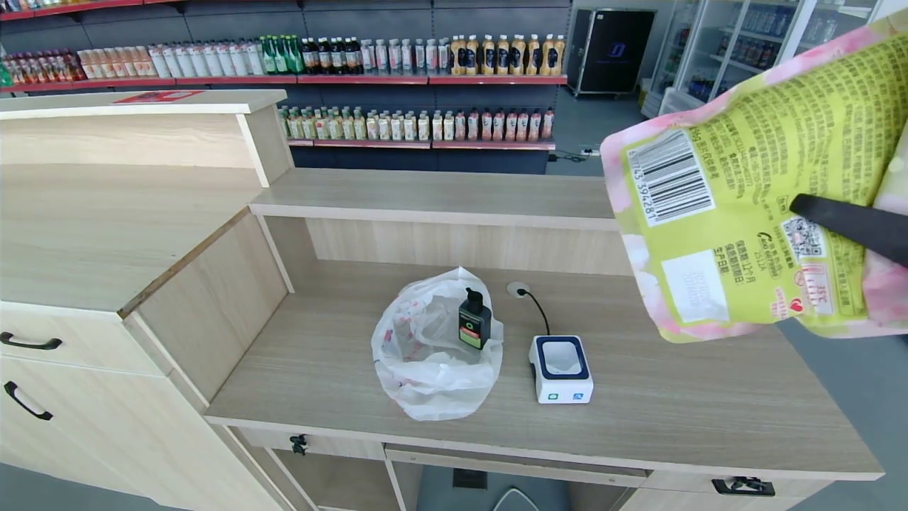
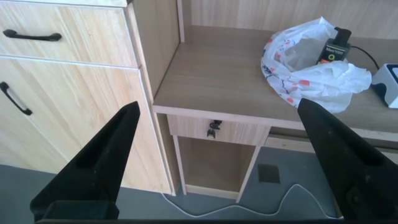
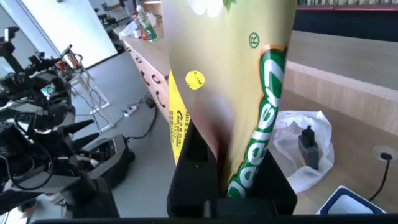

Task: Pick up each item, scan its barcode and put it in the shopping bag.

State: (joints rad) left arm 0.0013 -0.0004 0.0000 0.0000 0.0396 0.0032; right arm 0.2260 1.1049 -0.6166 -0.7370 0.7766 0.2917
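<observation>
While my right claw (image 3: pixel 231 168) is pinching the pouch (image 1: pixel 752 191) high right of the scanner (image 1: pixel 560 367), my left claw (image 2: pixel 217 104) is hanging spread. The shopping bag (image 1: pixel 425 369) is lying just left of the scanner.

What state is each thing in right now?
Pouch: raised, gripped by right pincer, barcode showing.
Right pincer: shut on pouch.
Left pincer: open, empty.
Bag: open on counter.
Bottle: upright inside bag.
Scanner: on counter beside bag, cabled.

The snack pouch (image 1: pixel 752 206) runs past the head view's right edge, hiding the right gripper (image 1: pixel 805 209) except one of its fingers (image 1: pixel 858 228). Folds of the shopping bag (image 1: pixel 425 369) hide the dark bottle's (image 1: pixel 474 323) base. The left wrist view's edge cuts off the scanner (image 2: pixel 388 84).
</observation>
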